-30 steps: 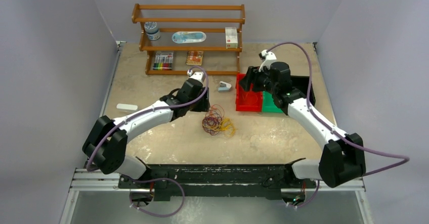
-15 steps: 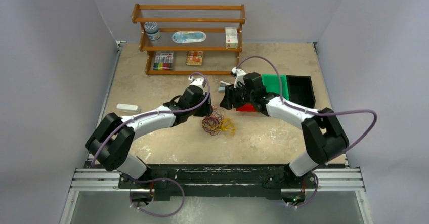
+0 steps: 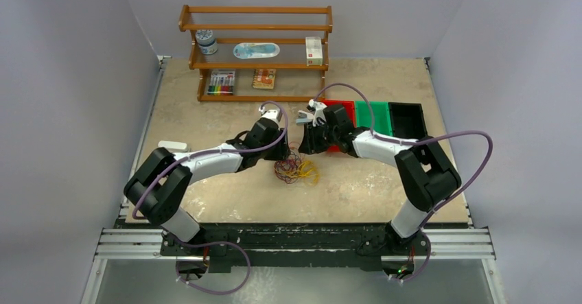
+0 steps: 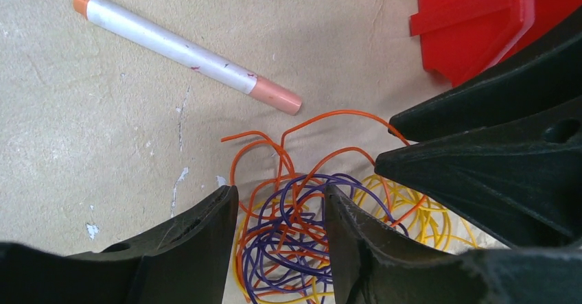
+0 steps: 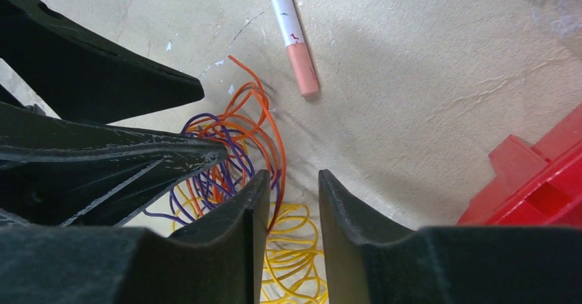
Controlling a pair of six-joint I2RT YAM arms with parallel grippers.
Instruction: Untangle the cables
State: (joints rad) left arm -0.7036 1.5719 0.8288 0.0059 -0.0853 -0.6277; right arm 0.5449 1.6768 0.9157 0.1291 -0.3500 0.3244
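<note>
We find the cables [image 3: 296,169] bunched at mid-table, just near of both sets of fingertips. The left gripper [image 4: 281,211] comes in from the left with its jaws apart, and the purple and orange core of the tangle sits in that gap. The right gripper [image 5: 292,194] reaches in from the far right, jaws also apart though narrower. One orange strand runs by its inner finger, and yellow loops lie under the gap. The bunch therefore lies between the two, neither arm clearly nearer. We see no long axis in it, so we judge the pull should run left-right. The pen [image 4: 185,50] lies close by, not touching.
</note>
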